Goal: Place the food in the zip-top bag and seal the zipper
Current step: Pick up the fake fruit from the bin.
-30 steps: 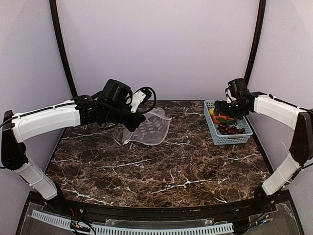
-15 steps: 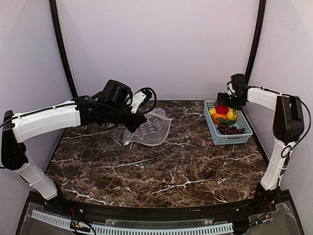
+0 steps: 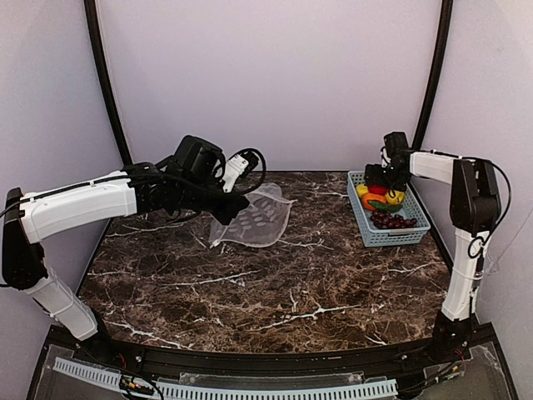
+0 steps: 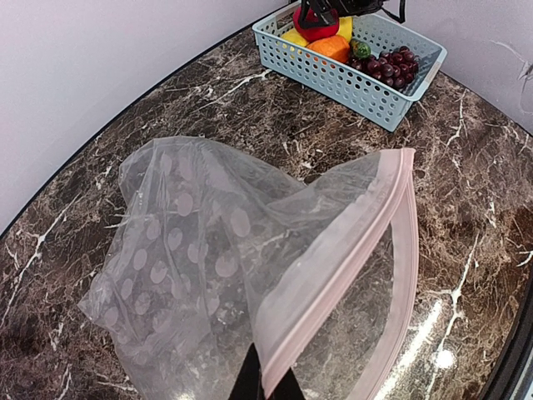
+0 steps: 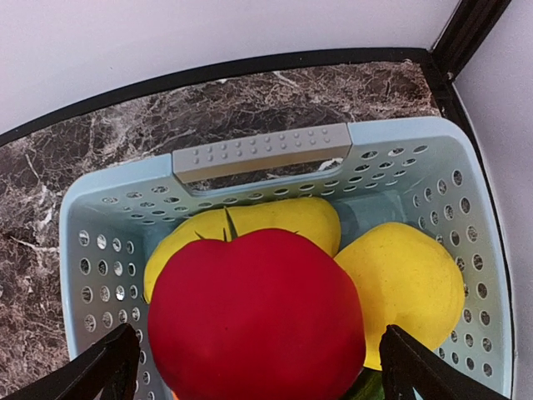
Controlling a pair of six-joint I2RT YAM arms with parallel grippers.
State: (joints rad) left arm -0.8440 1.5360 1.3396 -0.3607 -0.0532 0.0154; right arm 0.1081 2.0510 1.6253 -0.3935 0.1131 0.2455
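Note:
My left gripper (image 3: 237,204) is shut on the whitish-pink zipper (image 4: 350,242) of the clear dotted zip-top bag (image 4: 191,242), holding one lip up so the mouth gapes. The bag (image 3: 254,218) hangs down onto the table at the back left. The food lies in the light-blue basket (image 3: 391,237): a red tomato (image 5: 258,308), two yellow pieces (image 5: 275,218) (image 5: 408,283), an orange piece (image 4: 329,48), a green piece (image 4: 360,50) and dark grapes (image 4: 387,67). Low over the tomato, my right gripper (image 5: 262,367) stands open with a finger on each side of it.
The basket (image 4: 350,83) stands at the back right near the wall, its grey handle (image 5: 258,154) on the far end. Black frame posts rise at both back corners. Dark marble table (image 3: 275,292) stretches between the bag and the arm bases.
The right arm has swung so its gripper moved to the basket's far end, above the red tomato. The left arm and the bag have not moved.

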